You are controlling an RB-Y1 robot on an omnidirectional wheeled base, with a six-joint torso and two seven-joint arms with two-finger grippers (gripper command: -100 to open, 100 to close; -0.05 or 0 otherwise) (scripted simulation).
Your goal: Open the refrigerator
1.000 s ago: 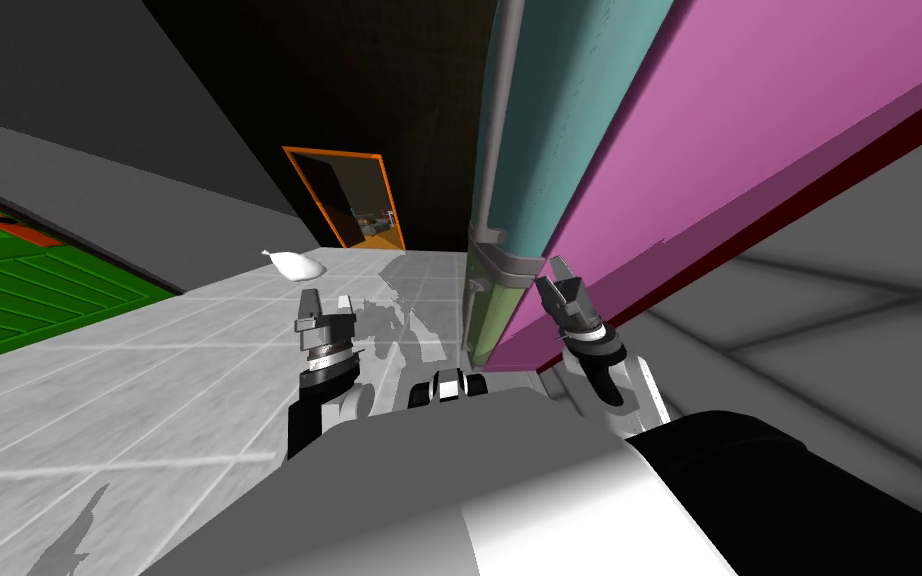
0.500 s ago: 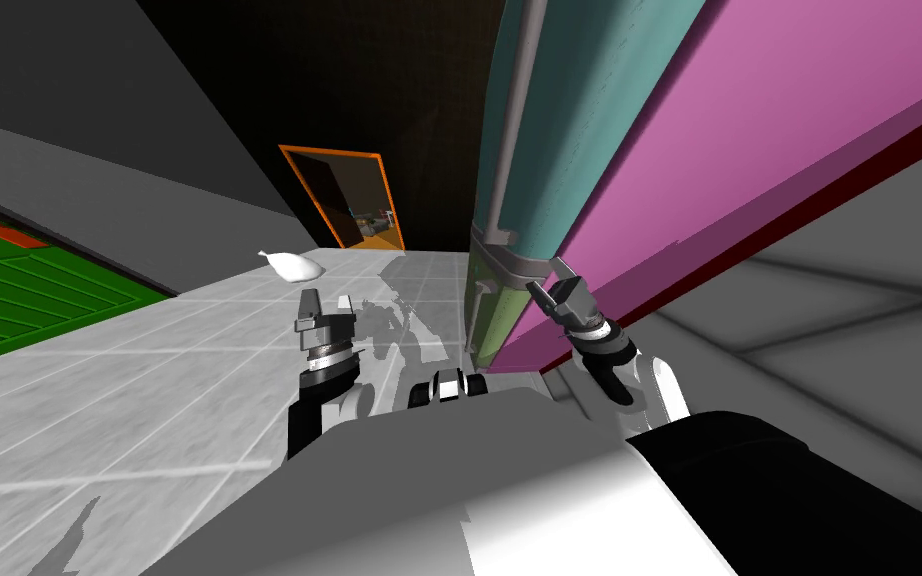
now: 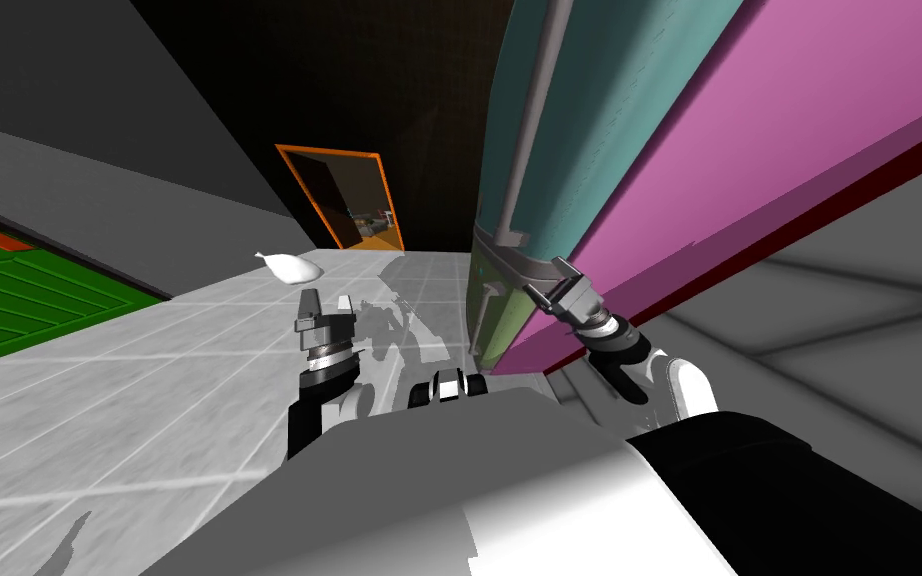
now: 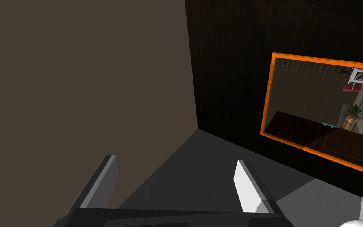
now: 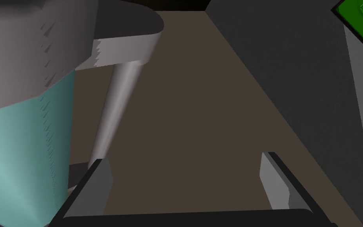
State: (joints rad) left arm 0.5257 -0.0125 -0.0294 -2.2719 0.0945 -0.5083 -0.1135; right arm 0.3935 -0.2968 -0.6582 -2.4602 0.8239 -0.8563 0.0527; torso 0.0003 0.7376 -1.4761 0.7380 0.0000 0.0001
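right gripper (image 3: 551,282) is up at the refrigerator (image 3: 729,160), front-right, by the lower end of the grey bar handle (image 5: 117,106) on its teal door (image 3: 589,130). its fingers are spread and empty. the handle sits just outside one finger, so this looks like lining up for a grasp. left gripper (image 3: 326,303) is parked over the tiled floor (image 3: 149,400), also spread and empty.

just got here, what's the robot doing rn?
The right end effector is up against the refrigerator, at the lower end of the grey handle on its teal door. Its fingers are open; the bar sits beside one of them, not clamped, so nothing is gripped yet. The left end effector hangs open over the tiled floor, holding nothing.
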